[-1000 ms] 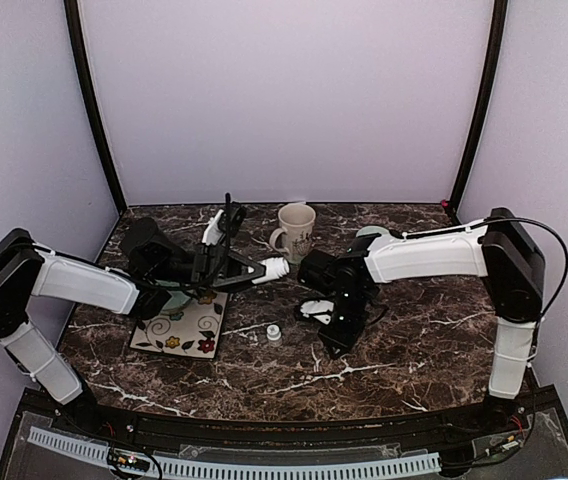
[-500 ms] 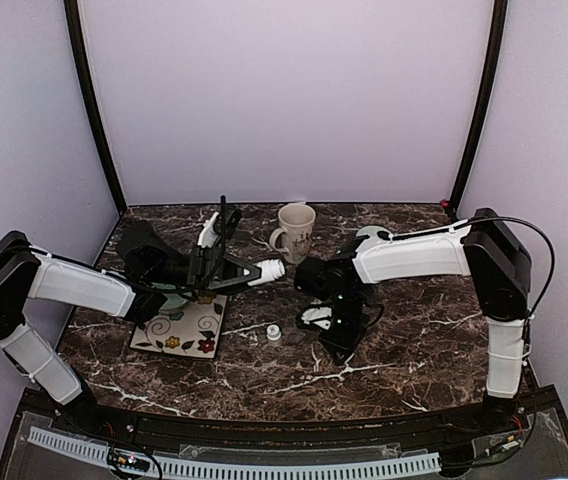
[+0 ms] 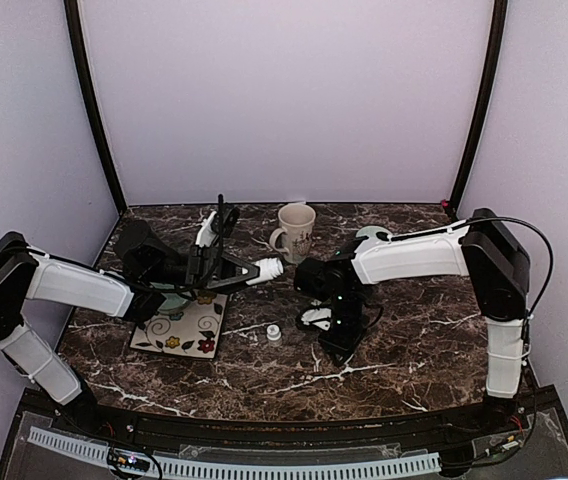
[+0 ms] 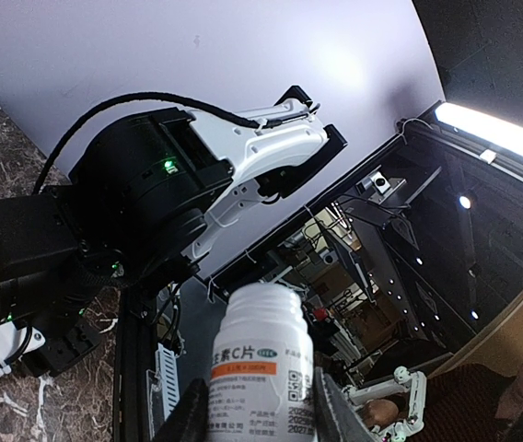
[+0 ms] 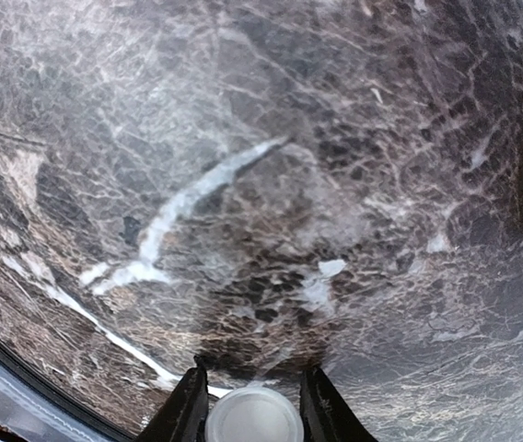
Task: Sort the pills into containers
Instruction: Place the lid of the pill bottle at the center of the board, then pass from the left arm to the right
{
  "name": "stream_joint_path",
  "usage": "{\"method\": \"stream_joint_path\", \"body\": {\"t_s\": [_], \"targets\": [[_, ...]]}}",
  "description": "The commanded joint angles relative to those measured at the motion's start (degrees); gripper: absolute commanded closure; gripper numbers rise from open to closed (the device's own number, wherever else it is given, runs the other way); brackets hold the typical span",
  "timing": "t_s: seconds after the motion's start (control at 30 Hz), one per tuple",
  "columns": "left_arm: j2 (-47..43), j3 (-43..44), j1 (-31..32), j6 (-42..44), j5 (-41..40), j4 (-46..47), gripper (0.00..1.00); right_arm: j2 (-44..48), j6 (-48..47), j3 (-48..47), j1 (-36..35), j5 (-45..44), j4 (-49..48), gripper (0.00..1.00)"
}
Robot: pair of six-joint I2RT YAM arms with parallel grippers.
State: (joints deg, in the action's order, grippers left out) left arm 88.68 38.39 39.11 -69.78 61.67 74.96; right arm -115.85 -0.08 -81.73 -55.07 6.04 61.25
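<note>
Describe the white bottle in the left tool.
The white bottle looks like smooth plastic, with a narrower neck and no cap visible on it. Its label carries an orange band, blue print and a square code. The left tool is shut on its body from both sides. In the top view it lies roughly level above the table, neck pointing right.
</note>
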Motion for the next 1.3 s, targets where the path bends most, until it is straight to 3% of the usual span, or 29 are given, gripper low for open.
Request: {"method": "stream_joint_path", "body": {"t_s": [0.0,0.4,0.7,1.03,1.27], "targets": [[-1.8,0.3,-0.3,0.8,0.3,0.9,1.0,-1.0,0.0,0.3,0.1,0.6,-0.3,0.65],[-1.6,0.3,-0.5,0.6,0.5,1.4,1.0,-0.9,-0.1,-0.3,0.1,0.1,-0.5,0.61],[-1.9,1.4,-0.8,1.6,0.9,-1.4,1.0,6.6,3.8,1.4,0.1,-1.7,-6.5,0.6],[-1.7,4.5,-0.7,4.3,1.4,-7.7,1.0,20.3,13.7,14.0,0.1,-5.0,-15.9,0.6],[0.6,5.1,-0.8,0.7,2.2,-2.8,1.0,29.6,24.0,27.2,0.1,-5.1,-25.0,0.61]]}}
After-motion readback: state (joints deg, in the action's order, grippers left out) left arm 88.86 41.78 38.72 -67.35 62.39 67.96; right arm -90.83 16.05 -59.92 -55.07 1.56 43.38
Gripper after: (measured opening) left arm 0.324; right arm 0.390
